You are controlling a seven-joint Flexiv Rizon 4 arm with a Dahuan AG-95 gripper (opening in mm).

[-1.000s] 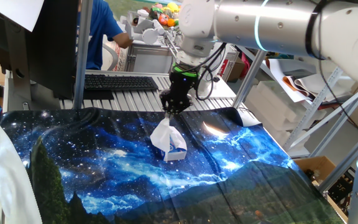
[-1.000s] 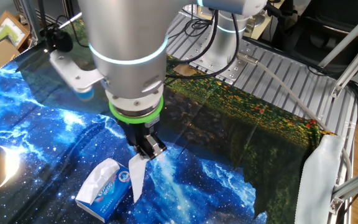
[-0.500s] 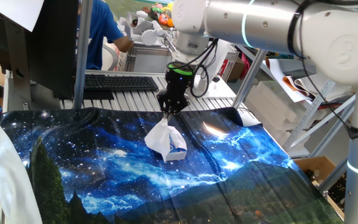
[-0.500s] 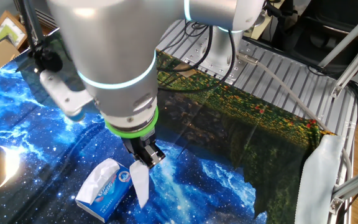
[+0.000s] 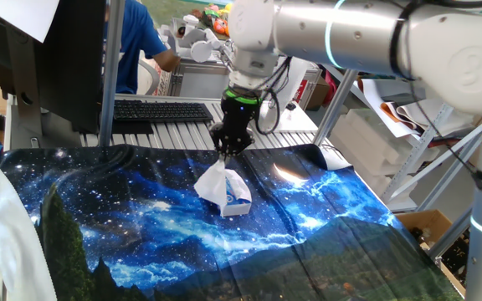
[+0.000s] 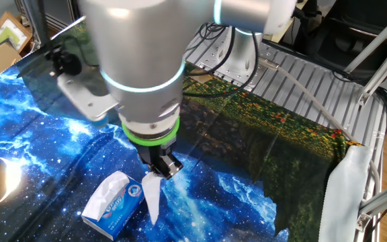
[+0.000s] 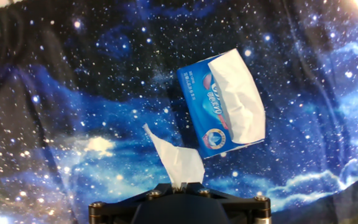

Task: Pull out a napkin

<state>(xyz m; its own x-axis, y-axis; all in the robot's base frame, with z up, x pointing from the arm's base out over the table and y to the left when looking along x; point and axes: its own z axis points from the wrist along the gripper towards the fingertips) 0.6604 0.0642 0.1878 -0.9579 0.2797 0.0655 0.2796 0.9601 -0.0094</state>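
A white wrinkled napkin (image 7: 178, 160) hangs from my gripper (image 7: 180, 185), which is shut on its top end. The napkin hangs free above the cloth, clear of the pack; it also shows in one fixed view (image 5: 212, 184) and in the other fixed view (image 6: 153, 196). The blue-and-white tissue pack (image 7: 222, 107) lies on the starry cloth with more white tissue showing at its opening; it shows in one fixed view (image 5: 237, 198) and in the other (image 6: 112, 203). My gripper (image 5: 229, 149) hangs above and just beside the pack (image 6: 162, 168).
A blue galaxy-print cloth (image 5: 141, 226) covers the table. A keyboard (image 5: 161, 110) and a monitor (image 5: 65, 58) stand behind it. A person in blue (image 5: 136, 42) sits at the back. A metal frame post (image 6: 375, 202) stands at the right.
My gripper with the napkin has shifted slightly sideways away from the pack. The pack has stayed in place.
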